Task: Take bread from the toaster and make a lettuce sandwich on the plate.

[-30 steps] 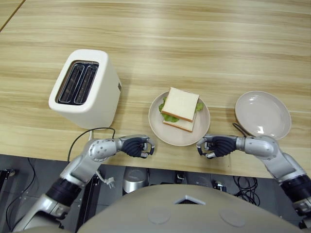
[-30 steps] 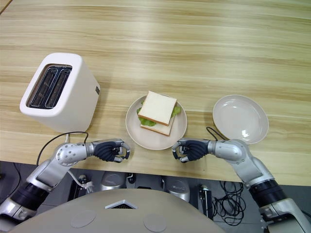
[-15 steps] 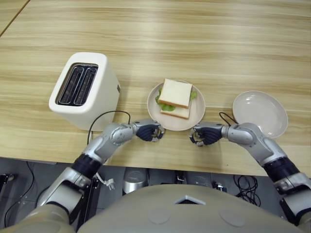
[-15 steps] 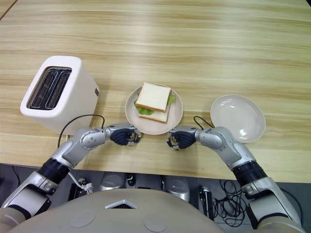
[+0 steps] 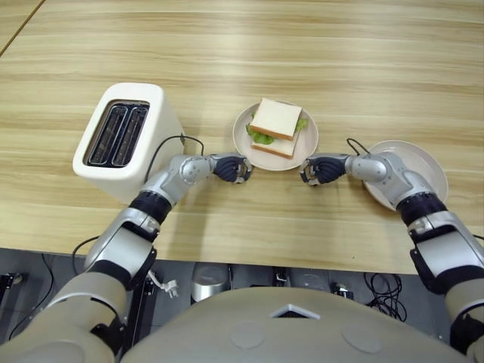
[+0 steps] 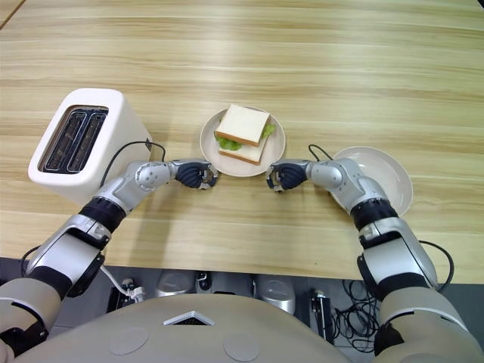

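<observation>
A lettuce sandwich (image 5: 277, 121) of two white bread slices lies on a beige plate (image 5: 277, 162), with green lettuce (image 5: 262, 138) sticking out at its left side. My left hand (image 5: 231, 168) rests on the table at the plate's near-left rim with its fingers curled and nothing in them. At the near-right rim my right hand (image 5: 319, 169) is curled the same way and also holds nothing. Both touch or nearly touch the rim. The white toaster (image 5: 125, 140) stands at the left, both slots dark and without bread.
A second, bare beige plate (image 5: 416, 170) sits at the right, and my right forearm crosses its left edge. A black cord (image 5: 170, 139) loops beside my left forearm. The table's front edge runs close below both arms. Bare wood stretches beyond the plates.
The sandwich plate has slid away from the table's front edge toward the middle, and both curled hands have moved forward with it, staying at its near rim. Toaster and bare plate have stayed put.
</observation>
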